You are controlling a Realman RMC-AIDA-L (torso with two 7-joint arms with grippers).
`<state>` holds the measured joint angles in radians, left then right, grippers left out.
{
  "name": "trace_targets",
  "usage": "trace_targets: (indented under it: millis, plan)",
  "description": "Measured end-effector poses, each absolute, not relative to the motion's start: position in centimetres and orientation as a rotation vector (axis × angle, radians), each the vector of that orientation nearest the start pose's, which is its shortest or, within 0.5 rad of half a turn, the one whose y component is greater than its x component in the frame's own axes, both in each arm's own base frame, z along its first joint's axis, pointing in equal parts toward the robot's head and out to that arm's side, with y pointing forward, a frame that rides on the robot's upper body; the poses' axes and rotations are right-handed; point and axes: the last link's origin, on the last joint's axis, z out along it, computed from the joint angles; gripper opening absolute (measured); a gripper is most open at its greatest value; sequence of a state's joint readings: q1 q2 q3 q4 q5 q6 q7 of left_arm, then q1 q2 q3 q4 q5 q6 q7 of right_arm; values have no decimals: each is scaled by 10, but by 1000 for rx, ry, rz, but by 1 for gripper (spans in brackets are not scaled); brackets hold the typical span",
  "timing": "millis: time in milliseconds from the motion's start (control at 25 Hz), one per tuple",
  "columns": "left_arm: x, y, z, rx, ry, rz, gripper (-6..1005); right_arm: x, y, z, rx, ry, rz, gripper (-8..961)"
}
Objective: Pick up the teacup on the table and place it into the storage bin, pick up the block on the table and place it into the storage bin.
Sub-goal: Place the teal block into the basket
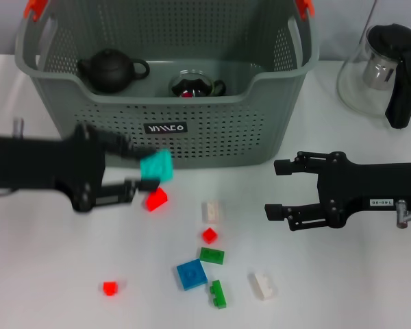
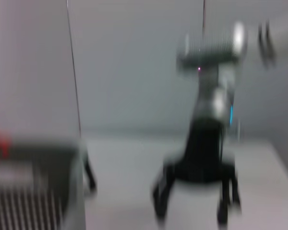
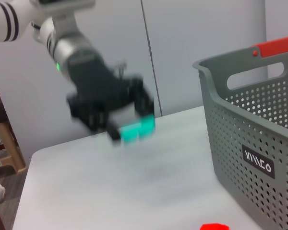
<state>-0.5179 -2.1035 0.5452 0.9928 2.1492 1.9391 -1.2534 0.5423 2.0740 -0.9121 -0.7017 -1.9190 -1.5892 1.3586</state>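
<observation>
The grey-green storage bin (image 1: 212,130) stands at the back of the white table. Inside it sit a glass teacup (image 1: 192,85) and a dark teapot (image 1: 109,70). My left gripper (image 1: 147,168) hovers just in front of the bin's front wall, shut on a teal block (image 1: 156,165). The right wrist view shows the same teal block (image 3: 138,129) held above the table, beside the bin (image 3: 259,129). My right gripper (image 1: 277,188) stands open at the right, with nothing between its fingers. Several loose blocks lie in front, among them a red block (image 1: 157,199) and a blue block (image 1: 191,274).
A glass pitcher (image 1: 383,72) with a black lid and handle stands at the back right. White blocks (image 1: 212,210), green blocks (image 1: 212,256) and a small red block (image 1: 109,287) are scattered across the table's front middle.
</observation>
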Motion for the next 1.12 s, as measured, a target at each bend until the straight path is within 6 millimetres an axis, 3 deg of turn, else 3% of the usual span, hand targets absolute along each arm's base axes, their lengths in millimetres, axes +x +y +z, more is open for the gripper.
trace_targets:
  millis: [200,360,520,680,880,1120]
  plan:
    - [-202,324,83,-2757,-56,-904,427,233,326,-17,-2920,411,664,910]
    - [-178,359,87,-2664,-97,-894,433,232,326,-18,-2923,409,666,911]
    - [-152,407,71,-2621,-200,-667,439,231,326,-18,-2924,407,667,911]
    - [-138,432,61,-2563,-292,-485,445,230,326,-18,-2923,405,669,911]
    - [-131,455,40,-2500,-365,-156,453,230,326,-17,-2919,406,673,910]
    - [-137,463,6,-2479,-426,126,462,229,327,-18,-2918,402,676,911]
